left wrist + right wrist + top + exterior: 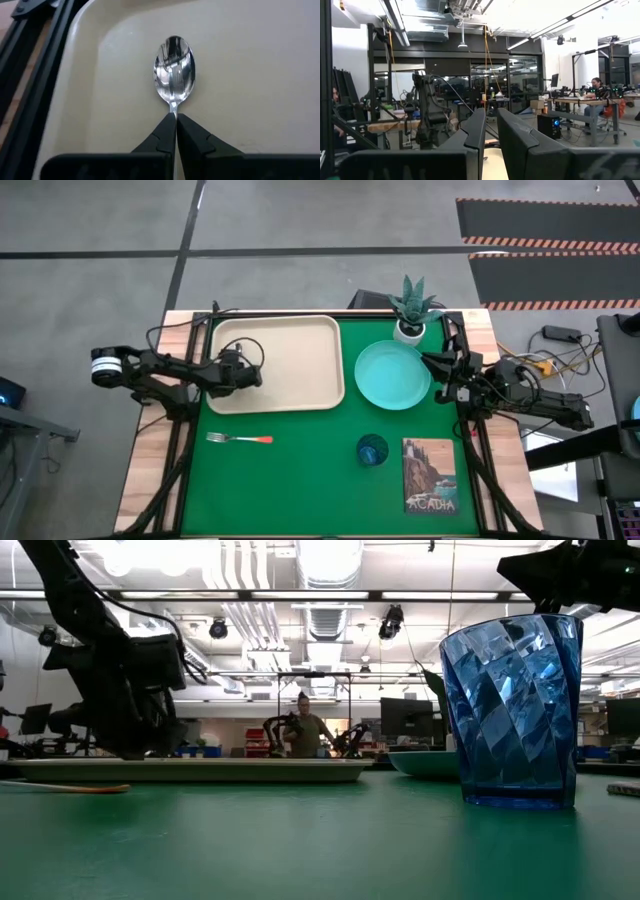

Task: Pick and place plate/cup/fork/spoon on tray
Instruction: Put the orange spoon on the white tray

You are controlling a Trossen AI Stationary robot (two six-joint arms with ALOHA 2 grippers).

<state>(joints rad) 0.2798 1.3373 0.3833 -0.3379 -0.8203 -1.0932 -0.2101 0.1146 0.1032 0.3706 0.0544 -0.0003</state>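
The left gripper point(176, 122) pinches the spoon point(174, 70) by its neck above the tray point(260, 75); released from height, it could bounce out.

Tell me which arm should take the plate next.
Right, likely. The right gripper sits beside the plate at its right edge and carries nothing visible. The left gripper is over the tray, fingers shut on the spoon, and must release it first.
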